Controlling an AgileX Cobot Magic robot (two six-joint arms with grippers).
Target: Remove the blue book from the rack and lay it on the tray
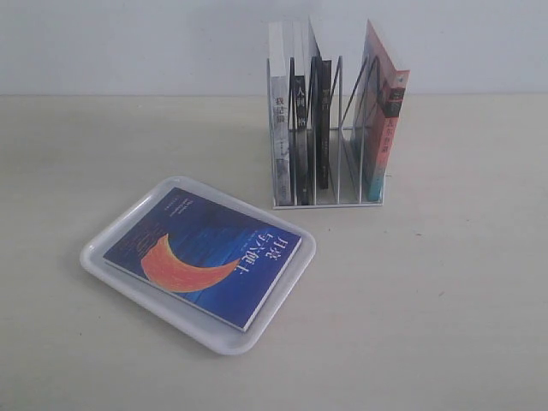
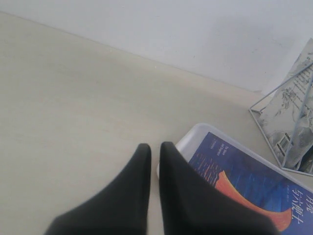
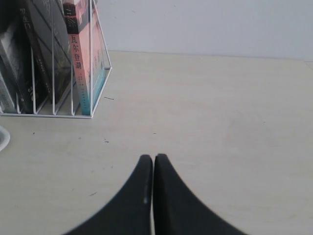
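Black tapered fingers fill the foreground of both wrist views. The right gripper [image 3: 153, 157] has its jaws pressed together on nothing. The left gripper [image 2: 155, 146] shows only a thin slit between its jaws and is also empty. Neither arm appears in the exterior view.

Only the left wrist view shows the pale illustrated cover at one end of the small white wire book rack [image 1: 342, 184]. The right wrist view shows the other end, with the pink-to-teal spined book [image 1: 387, 128].

A pale beige tabletop [image 1: 445, 300] meets a plain white wall [image 1: 128, 43] just behind the rack.

The rack also holds black-spined books [image 1: 312, 128] and a white-spined book [image 1: 278, 120], all upright. In front of the rack and apart from it, the glossy white rectangular plastic tray [image 1: 92, 257] holds the dark blue paperback with an orange-red crescent [image 1: 205, 257], lying flat, cover up.
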